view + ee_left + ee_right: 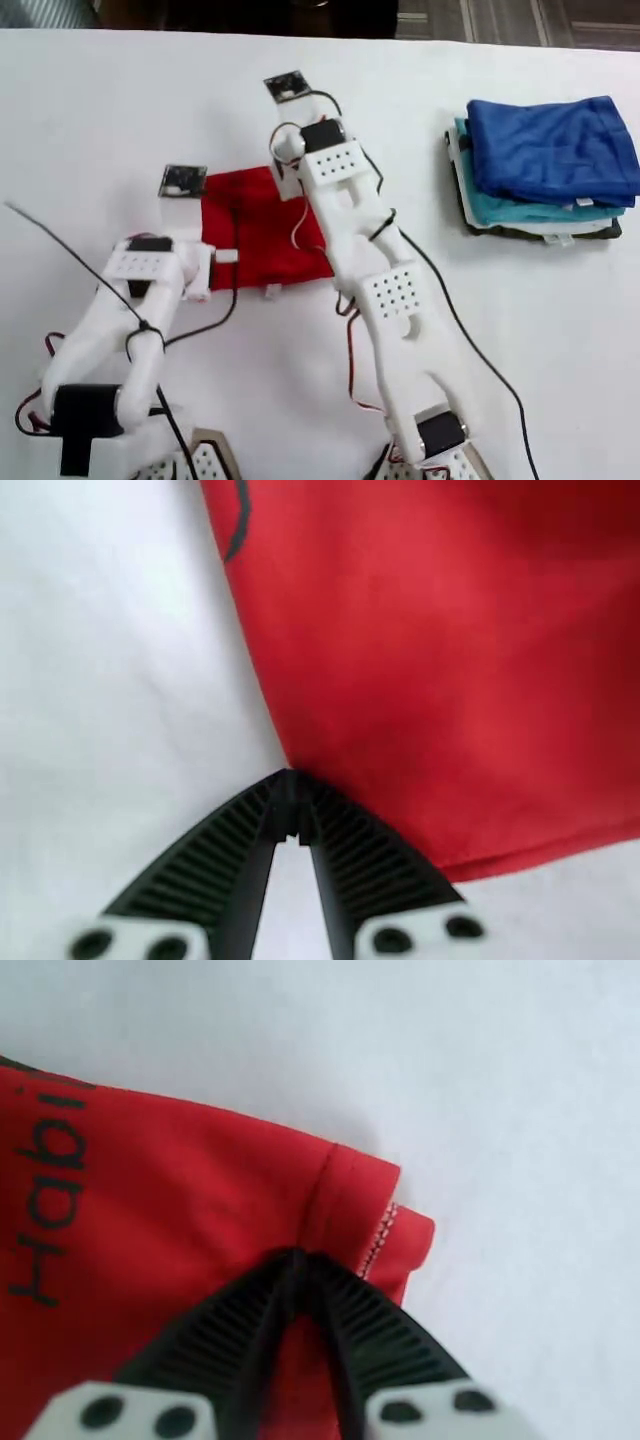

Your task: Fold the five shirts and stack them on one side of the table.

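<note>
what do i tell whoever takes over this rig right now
Left gripper: shut on an edge of the red shirt.
Right gripper: shut on the red shirt near its hemmed corner.
The red shirt lies flat on the table between the arms, as a compact rectangle.
Done: a stack of folded shirts on the table's right side, blue shirt on top, teal shirt under it. The lower layers are hard to count.
Left: finish folding the red shirt, then add it to the stack.
</note>
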Robot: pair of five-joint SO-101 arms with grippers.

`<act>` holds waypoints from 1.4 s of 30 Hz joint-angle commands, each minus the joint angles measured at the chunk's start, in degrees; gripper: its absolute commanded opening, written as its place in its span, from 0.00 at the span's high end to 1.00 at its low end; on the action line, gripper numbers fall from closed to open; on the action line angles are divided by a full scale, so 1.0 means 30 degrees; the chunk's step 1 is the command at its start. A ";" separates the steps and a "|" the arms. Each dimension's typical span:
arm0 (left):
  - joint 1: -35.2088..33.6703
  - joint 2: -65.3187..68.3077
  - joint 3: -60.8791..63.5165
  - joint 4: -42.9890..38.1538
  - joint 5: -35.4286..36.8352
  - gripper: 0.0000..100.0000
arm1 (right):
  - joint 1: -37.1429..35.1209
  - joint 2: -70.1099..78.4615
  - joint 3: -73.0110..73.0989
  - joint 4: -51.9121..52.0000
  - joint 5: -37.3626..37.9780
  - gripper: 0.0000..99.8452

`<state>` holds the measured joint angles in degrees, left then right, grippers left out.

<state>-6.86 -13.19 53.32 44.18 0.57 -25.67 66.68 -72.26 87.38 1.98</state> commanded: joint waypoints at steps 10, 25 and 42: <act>0.0059 -0.2315 -0.3092 0.2755 -0.0205 0.97 | 0.0806 -0.1597 -0.0762 0.0659 0.0000 0.98; 0.2227 -0.0967 -0.1275 0.0791 -0.0176 0.97 | 0.0835 -0.2447 -0.0557 -0.0190 0.0000 0.98; 0.2227 0.0703 -0.1626 0.0674 -0.0176 0.97 | 0.2476 0.0044 -0.4689 0.0864 0.0029 0.98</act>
<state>-0.53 -11.08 49.80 46.11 0.48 -19.87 67.56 -80.26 87.47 1.98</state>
